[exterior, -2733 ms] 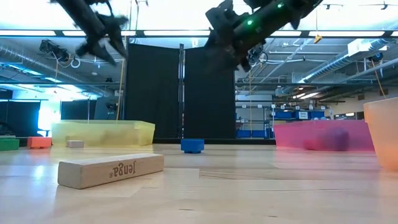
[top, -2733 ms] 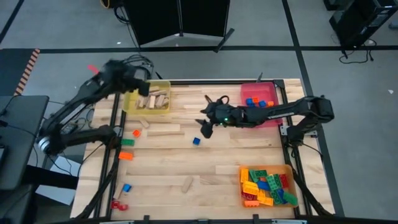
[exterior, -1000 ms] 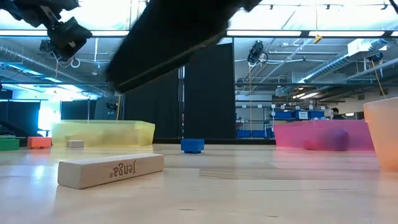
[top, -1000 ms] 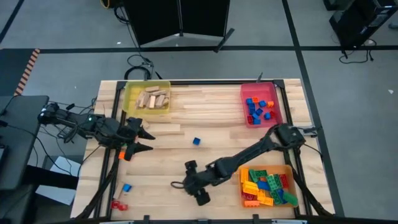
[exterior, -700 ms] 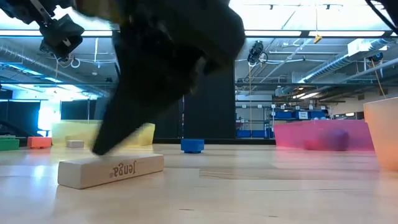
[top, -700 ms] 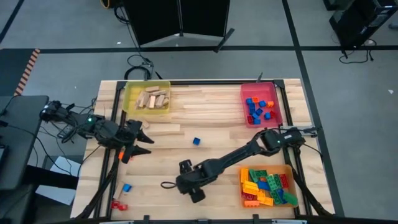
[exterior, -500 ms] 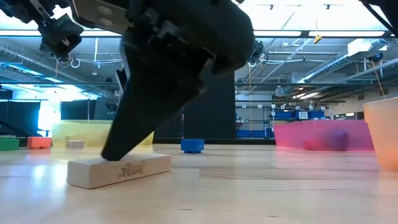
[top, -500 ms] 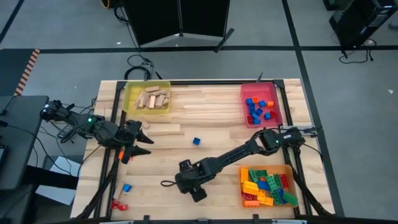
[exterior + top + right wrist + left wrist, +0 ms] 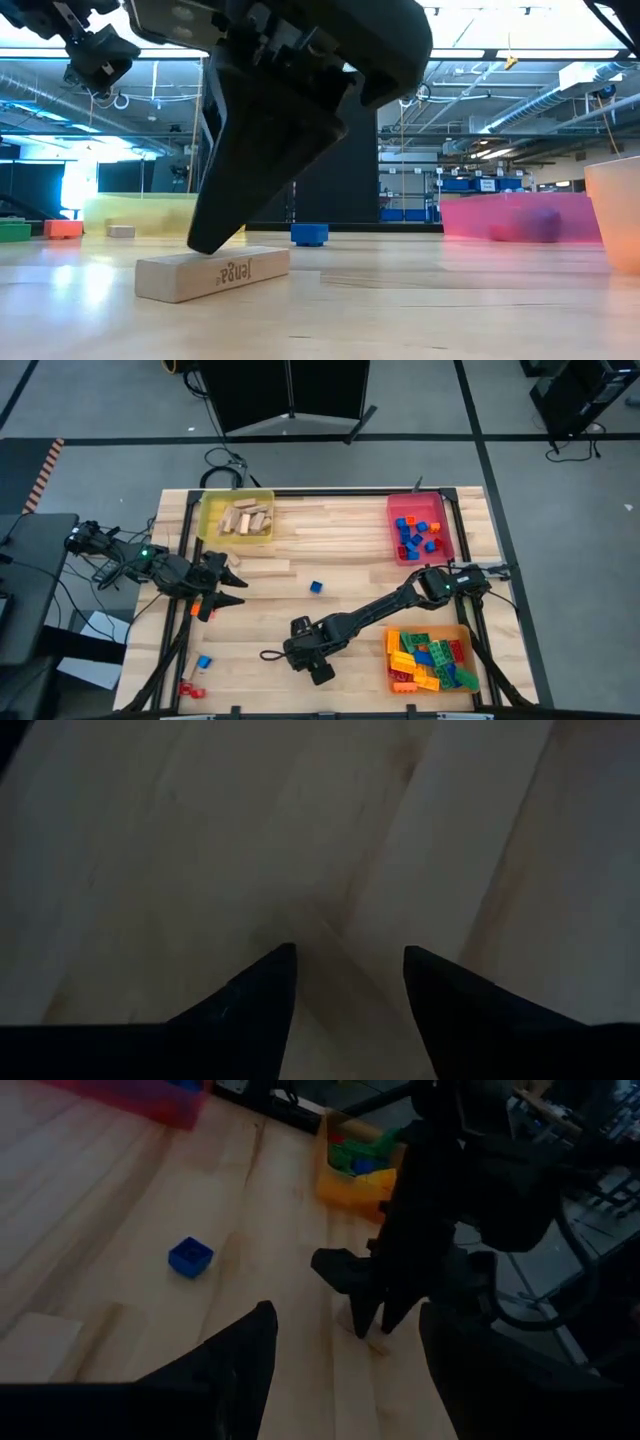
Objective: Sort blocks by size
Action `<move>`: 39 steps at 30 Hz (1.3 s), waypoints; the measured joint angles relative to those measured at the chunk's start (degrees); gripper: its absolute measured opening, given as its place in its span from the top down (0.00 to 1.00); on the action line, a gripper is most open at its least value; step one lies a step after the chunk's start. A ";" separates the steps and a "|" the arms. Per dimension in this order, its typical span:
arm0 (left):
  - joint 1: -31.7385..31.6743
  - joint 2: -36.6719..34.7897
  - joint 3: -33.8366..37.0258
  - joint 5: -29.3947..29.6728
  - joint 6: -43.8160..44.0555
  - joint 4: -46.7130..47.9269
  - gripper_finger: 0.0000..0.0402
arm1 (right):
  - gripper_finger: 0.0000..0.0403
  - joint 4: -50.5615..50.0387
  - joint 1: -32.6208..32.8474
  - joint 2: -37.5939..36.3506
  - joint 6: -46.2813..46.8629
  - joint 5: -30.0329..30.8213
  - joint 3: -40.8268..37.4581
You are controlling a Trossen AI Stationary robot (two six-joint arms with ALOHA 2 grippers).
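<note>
Closing around a tan wooden block [image 9: 213,274] near the front of the table [image 9: 350,530], the right gripper [image 9: 299,652] is seen lowered to the surface. Its fingers [image 9: 248,1010] are parted either side of the block in the right wrist view, narrower than a second ago, but firm contact is not shown, so a grip cannot be confirmed. In the low view the block has been nudged sideways and turned slightly compared with half a second ago, so it has been touched by a fingertip. The block is not yet lifted.

The left gripper [image 9: 224,586] is held open, its opening unchanged, at the left edge of the table, nothing between its fingers, near the orange brick [image 9: 203,610].

Wooden pieces are already gathered in the yellow tray [image 9: 237,517], small bricks in the red tray [image 9: 418,528], larger bricks in the orange tray [image 9: 428,659]. A blue brick [image 9: 316,587] is left loose mid-table, with another blue brick [image 9: 203,661] and a red brick [image 9: 190,688] at the front left corner. Judged from this, sorting is well along, and the block likely belongs in the yellow tray once clamped.
</note>
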State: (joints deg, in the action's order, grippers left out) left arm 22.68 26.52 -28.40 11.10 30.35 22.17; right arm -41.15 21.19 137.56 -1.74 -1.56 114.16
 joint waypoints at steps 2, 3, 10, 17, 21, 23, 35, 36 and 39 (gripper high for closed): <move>0.00 0.04 0.00 1.07 0.00 -0.04 0.37 | 0.49 0.00 0.00 -0.12 0.02 0.02 -0.01; -0.02 0.04 0.00 1.37 0.00 -0.04 0.37 | 0.49 -0.37 0.00 -0.12 0.02 0.02 -0.01; 0.00 0.04 0.00 2.54 0.24 -0.45 0.37 | 0.41 -2.75 0.00 -0.12 -1.72 -1.40 0.01; 0.00 0.09 0.00 3.25 0.37 -0.46 0.37 | 0.37 -4.42 -0.57 -0.12 -5.57 -3.04 0.01; 0.00 0.09 0.00 3.27 0.37 -0.44 0.37 | 0.37 -4.45 -0.78 -0.14 -7.03 -4.91 -0.64; 0.00 0.09 0.00 3.27 0.35 -0.42 0.37 | 0.39 -4.62 -0.82 -0.18 -6.89 -5.90 -1.89; 0.00 0.09 0.00 3.29 -1.46 -0.44 0.37 | 0.83 -0.96 0.52 -0.82 -1.81 -4.86 -6.24; -0.02 0.09 0.00 3.29 -1.47 -0.46 0.37 | 0.82 -1.18 0.35 -1.04 -0.70 -4.41 -6.27; 0.00 0.09 0.00 3.32 -1.51 -0.94 0.37 | 0.82 -1.52 -0.80 -1.89 3.55 -4.29 -6.40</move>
State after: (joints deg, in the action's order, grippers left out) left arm 22.68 26.61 -28.40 14.41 28.84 21.24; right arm -42.67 20.39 135.67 1.81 -5.86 107.76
